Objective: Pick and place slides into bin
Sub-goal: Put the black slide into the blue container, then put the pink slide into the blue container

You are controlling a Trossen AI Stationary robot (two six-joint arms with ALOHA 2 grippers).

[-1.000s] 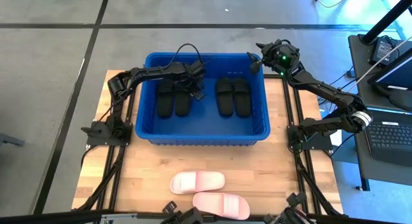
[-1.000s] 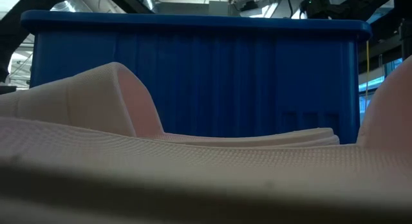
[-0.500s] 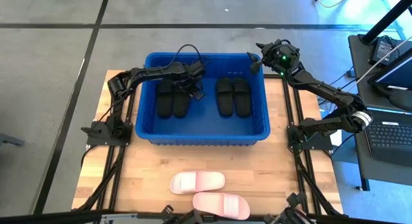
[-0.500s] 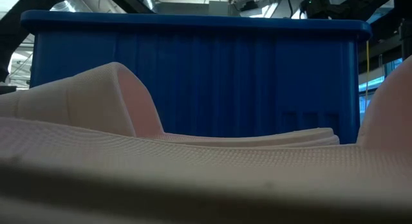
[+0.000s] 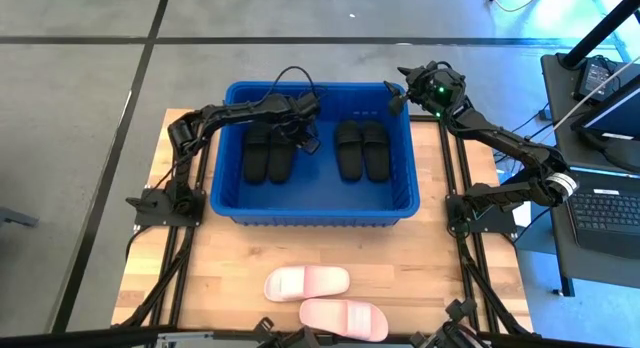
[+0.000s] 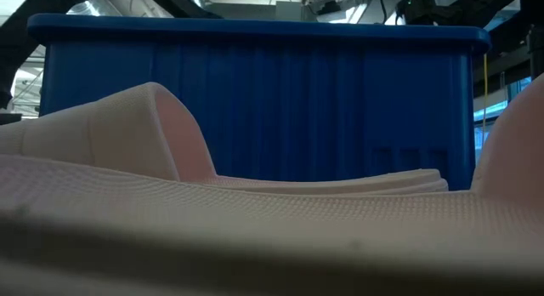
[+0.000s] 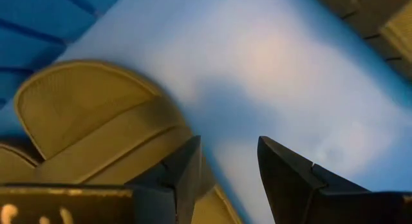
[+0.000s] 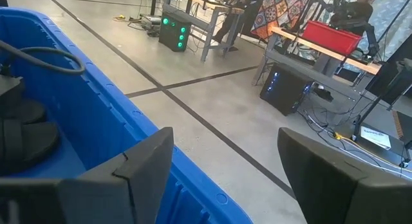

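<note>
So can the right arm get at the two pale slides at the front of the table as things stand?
Probably yes. The right gripper sits open and empty at the bin's far right corner, and the two pale slides lie uncovered on open table, though it's a long reach.

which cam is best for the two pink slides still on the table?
High view: both pink slides show whole, on the table in front of the bin. Low view shows them only as close blurs; the wrist views miss them.
</note>
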